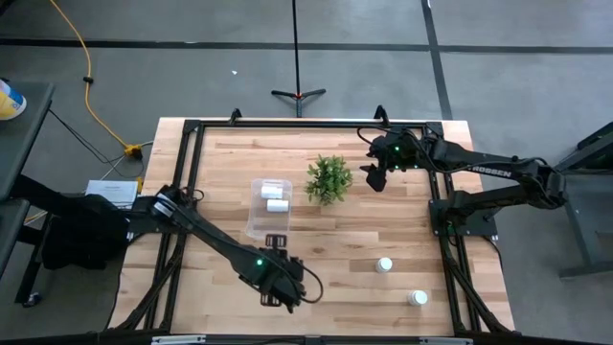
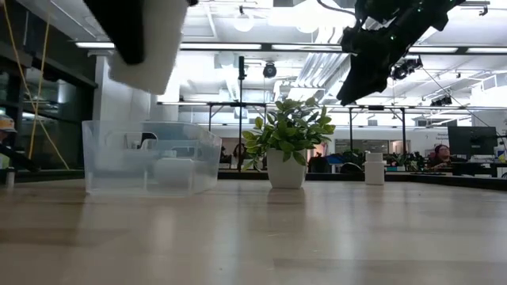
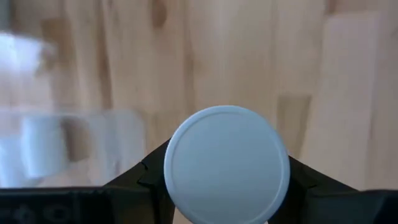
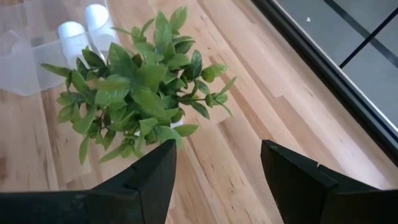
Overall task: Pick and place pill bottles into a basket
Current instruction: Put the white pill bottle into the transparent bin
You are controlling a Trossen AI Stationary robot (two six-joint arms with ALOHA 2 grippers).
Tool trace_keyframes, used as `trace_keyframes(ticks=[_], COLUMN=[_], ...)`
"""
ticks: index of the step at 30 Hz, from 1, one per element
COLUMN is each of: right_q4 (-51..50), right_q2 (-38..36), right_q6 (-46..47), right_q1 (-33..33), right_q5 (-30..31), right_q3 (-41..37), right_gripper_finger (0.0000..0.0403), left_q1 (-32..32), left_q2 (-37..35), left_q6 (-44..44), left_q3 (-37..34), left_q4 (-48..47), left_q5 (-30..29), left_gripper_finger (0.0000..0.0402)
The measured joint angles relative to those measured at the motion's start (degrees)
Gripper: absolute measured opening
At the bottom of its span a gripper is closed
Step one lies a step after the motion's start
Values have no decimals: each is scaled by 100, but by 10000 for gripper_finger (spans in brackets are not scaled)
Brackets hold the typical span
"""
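Note:
My left gripper (image 1: 276,241) is shut on a white pill bottle (image 3: 227,163) and holds it high over the table, at the near end of the clear basket (image 1: 266,206). Two pill bottles (image 1: 276,196) lie inside the basket. Two more pill bottles stand upright on the table at the near right (image 1: 385,264) (image 1: 419,298). My right gripper (image 1: 376,178) is open and empty. It hangs above the table just right of the green plant (image 1: 329,178). My left gripper pinches the pill bottle between its two fingers (image 3: 146,183), on opposite sides of the bottle just under the round cap's edge (image 3: 174,186). The fingers come from above, pointing down. The bottle is upright, cap up, and lifted clear of the table (image 2: 142,55).
The potted plant (image 2: 287,146) stands right of the basket, between the two arms. A black frame (image 1: 316,126) runs along the table's far and side edges. Open wood lies between the basket and the two standing bottles.

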Motion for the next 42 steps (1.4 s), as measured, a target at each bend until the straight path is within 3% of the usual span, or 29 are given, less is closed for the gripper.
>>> trace_keyframes(ticks=[14,30,42], right_q4=[-37,-97,120], right_q2=[4,4,4], right_q6=[25,-316,-320], right_q1=[0,-15,-15], right_q5=[62,534,639], right_q3=[0,0,0], right_gripper_finger=[224,224,224], left_q1=[691,2104,2990], left_q2=[-684,-695,-656], left_q6=[681,2202,2669], left_q3=[10,-13,-13], left_q4=[-1264,-1525,-1869], left_q5=[-77,639,1210], left_gripper_finger=[207,207,206])
